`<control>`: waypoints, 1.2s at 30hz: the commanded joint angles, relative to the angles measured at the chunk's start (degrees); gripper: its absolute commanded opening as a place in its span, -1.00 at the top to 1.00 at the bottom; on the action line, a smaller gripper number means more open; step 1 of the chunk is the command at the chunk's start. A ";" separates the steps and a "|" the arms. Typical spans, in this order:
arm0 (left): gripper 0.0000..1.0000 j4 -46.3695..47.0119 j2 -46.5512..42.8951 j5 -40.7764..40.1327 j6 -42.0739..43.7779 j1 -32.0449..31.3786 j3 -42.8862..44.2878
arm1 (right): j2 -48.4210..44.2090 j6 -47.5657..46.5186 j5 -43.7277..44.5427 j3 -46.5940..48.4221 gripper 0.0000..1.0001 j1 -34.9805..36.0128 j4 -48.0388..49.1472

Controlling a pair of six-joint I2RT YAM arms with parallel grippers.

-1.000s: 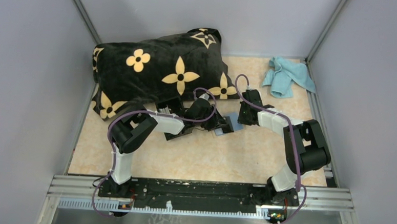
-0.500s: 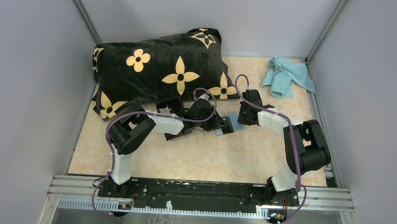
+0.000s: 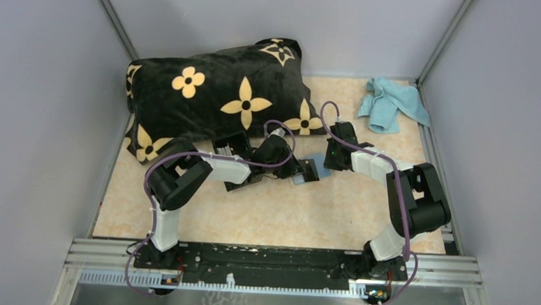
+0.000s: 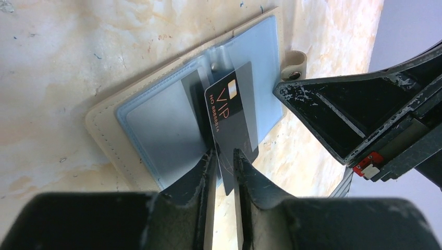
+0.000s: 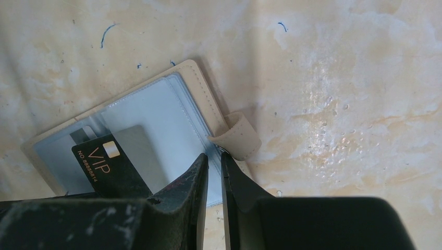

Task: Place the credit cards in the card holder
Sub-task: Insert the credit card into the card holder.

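Note:
The card holder [image 4: 151, 120] lies open on the table, beige outside with pale blue clear sleeves, also in the right wrist view [image 5: 156, 114] and partly in the top view [image 3: 321, 168]. A black credit card marked VIP [image 4: 229, 114] [image 5: 99, 161] has its front end in a middle sleeve. Its tail runs back between the jaws of my left gripper [image 4: 223, 151] [image 3: 307, 170], which stand a narrow gap apart. The card touches only the left finger. A grey card [image 5: 138, 151] shows through the sleeve beside it. My right gripper [image 5: 215, 154] [image 3: 327, 169] is shut on the holder's edge by the snap tab [image 5: 237, 136].
A big black pillow with yellow flowers [image 3: 215, 94] lies at the back left, close behind the left arm. A light blue cloth [image 3: 392, 103] sits in the back right corner. Grey walls enclose the table. The right gripper's body [image 4: 365, 104] fills the right of the left wrist view.
The left gripper's jaws have narrowed around the card's tail. Both arms and the card holder stay where they were.

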 commanded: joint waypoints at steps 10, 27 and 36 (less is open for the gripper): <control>0.91 0.56 -2.14 0.07 0.95 -0.47 -0.84 | -1.81 -0.29 -0.73 1.62 0.68 -0.22 -1.36; 1.00 2.84 -4.87 -9.20 -9.76 -2.27 -5.60 | -2.16 -0.18 -0.91 0.79 0.68 -0.21 -0.92; 1.00 7.61 -3.05 -10.53 -13.26 -2.28 -5.95 | -2.16 -0.23 -1.01 0.60 0.68 -0.20 -0.78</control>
